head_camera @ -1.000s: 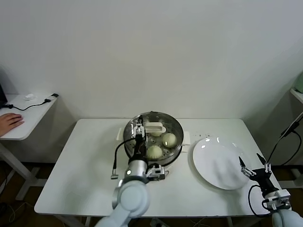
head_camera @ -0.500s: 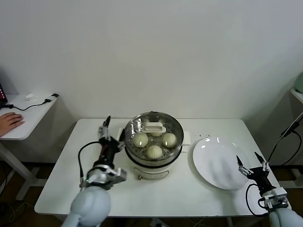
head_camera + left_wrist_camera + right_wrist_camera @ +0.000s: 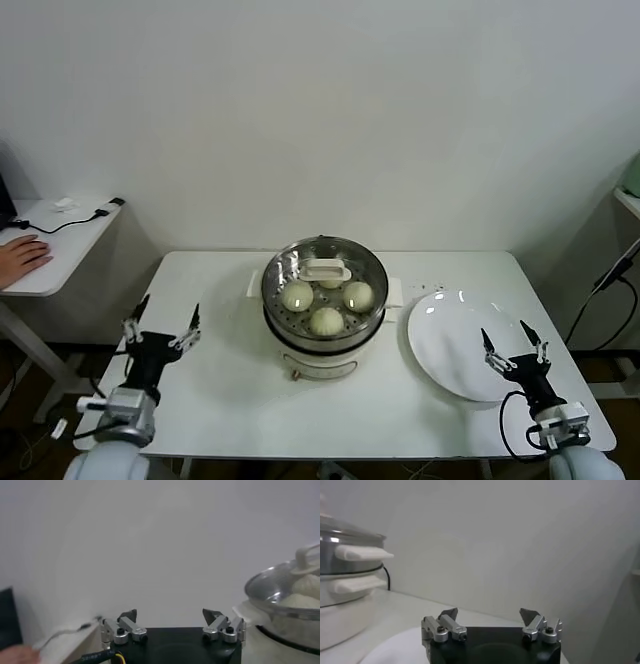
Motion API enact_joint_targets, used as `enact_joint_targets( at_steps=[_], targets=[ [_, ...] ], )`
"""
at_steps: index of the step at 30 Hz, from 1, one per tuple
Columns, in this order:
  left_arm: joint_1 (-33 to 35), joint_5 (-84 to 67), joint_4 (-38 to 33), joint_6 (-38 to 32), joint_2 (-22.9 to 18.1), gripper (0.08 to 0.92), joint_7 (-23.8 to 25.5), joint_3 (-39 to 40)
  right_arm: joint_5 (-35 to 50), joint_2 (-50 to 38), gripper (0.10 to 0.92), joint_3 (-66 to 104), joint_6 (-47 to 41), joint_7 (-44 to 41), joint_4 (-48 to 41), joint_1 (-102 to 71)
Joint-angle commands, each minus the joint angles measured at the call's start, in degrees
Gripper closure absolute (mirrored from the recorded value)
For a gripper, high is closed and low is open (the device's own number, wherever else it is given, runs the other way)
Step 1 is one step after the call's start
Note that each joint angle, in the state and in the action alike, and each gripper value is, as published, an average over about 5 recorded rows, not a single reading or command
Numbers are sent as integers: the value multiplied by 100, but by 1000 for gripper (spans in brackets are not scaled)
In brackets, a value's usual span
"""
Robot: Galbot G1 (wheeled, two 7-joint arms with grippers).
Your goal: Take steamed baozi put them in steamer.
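The left gripper (image 3: 160,327) had two slim dark fingers with silver metal links at their roots, mounted on a black block. Behind the jaws sat a silver-grey cuff, with a black cable looping beside it, and a pale blue-grey rounded arm shell farther back. The right gripper (image 3: 512,349) was built alike: black pointed fingers (image 3: 530,615), silver knuckles each fixed by a dark round screw, a black housing behind the jaws, a looping black cable and a white-grey wrist segment.
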Motion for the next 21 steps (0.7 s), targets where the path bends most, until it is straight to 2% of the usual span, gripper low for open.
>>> enact_joint_targets(
  at_steps=[1,21],
  targets=[
    [908,-1464,29,-890,-581,177,320,-937,152,166,203,-20,-81,16,462,-328],
    [868,-997,-87,-779,-659,177,420,-579,360,152,203,173,-108,-63,437,-452]
  ],
)
